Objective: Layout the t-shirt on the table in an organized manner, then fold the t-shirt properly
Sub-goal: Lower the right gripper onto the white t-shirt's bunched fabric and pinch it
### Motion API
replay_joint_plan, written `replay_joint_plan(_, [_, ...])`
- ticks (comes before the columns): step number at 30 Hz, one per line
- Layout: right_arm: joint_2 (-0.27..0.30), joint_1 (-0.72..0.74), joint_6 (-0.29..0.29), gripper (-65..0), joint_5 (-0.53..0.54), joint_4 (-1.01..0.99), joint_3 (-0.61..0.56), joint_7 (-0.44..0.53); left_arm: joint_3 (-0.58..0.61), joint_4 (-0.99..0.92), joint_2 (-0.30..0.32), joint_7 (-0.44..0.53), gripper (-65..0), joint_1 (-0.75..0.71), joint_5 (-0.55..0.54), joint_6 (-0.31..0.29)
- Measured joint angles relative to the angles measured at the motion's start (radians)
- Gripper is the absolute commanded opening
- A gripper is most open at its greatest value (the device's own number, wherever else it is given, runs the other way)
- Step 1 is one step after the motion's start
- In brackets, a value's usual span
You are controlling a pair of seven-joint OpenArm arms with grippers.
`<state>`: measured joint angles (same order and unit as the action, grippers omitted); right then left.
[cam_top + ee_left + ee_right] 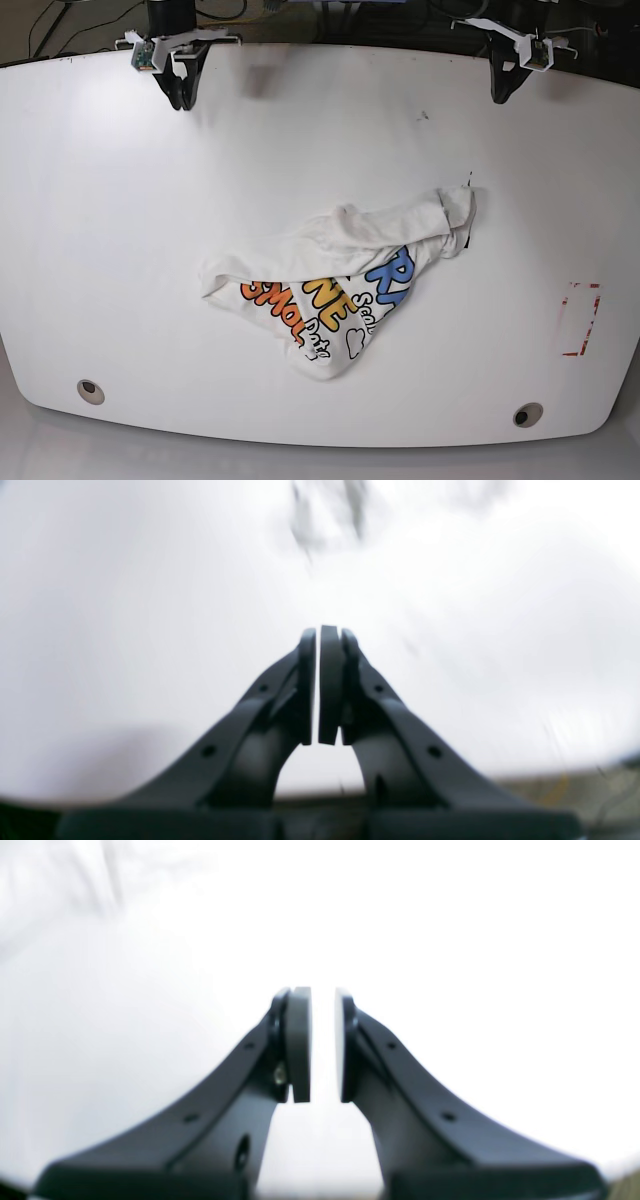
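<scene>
The t-shirt lies crumpled in a heap at the middle of the table, with its coloured print partly showing and one sleeve stretched toward the right. My left gripper hangs at the far right edge, well away from the cloth. In its wrist view the left gripper is shut, pads together on nothing. My right gripper hangs at the far left edge. Close up, the right gripper is open by a narrow gap, with only white tabletop showing between the pads.
A red dashed rectangle mark sits near the table's right edge. Two round grommet holes lie near the front corners. Cables and dark floor run behind the far edge.
</scene>
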<state>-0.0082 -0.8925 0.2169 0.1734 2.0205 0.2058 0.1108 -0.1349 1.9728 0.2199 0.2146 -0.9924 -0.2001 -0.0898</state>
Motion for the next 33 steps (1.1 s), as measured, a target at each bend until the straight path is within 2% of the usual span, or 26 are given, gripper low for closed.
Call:
replay_joint_plan(4, [0.0, 0.072, 0.073, -55.8, -0.006, 0.0, -0.037, -0.018, -0.011, 0.0, -0.004, -0.001, -64.6, 0.029, 0.0, -0.003])
replay_joint_plan(7, [0.002, 0.133, 0.072, -50.4, -0.009, -0.001, -0.055, -0.082, -0.011, -0.001, -0.01, -0.001, -64.6, 0.052, 0.0, 0.0])
replay_joint_plan(11, [0.003, 0.219, 0.065, -40.0, -0.009, -0.002, -0.066, -0.188, -0.012, 0.0, -0.005, 0.0, -64.4, 0.066, 0.0, 0.0])
replay_joint_plan(16, [0.003, 0.319, 0.061, -36.6, -0.011, -0.005, -0.067, -0.286, -0.005, 0.0, -0.006, -0.008, -64.2, 0.064, 0.0, -0.006])
replay_joint_plan(19, [0.003, 0.383, 0.063, -36.6, -0.01, -0.007, -0.066, -0.35, -0.005, -0.001, -0.008, -0.007, -59.3, 0.079, 0.0, -0.007])
replay_joint_plan(25, [0.038, 0.524, 0.064, -36.6, -0.008, -0.021, -0.068, -0.513, -0.002, -0.001, -0.006, -0.003, -40.3, 0.092, 0.001, -0.004])
replay_joint_plan(27, [0.052, 0.573, 0.057, -36.6, -0.011, -0.033, -0.067, -0.565, -0.002, -0.001, -0.008, -0.004, -38.3, 0.089, 0.0, -0.004])
replay_joint_plan(33, [0.056, 0.653, 0.061, -36.6, -0.008, -0.042, -0.073, -0.688, -0.002, 0.0, -0.008, -0.002, -38.2, 0.092, 0.0, -0.004])
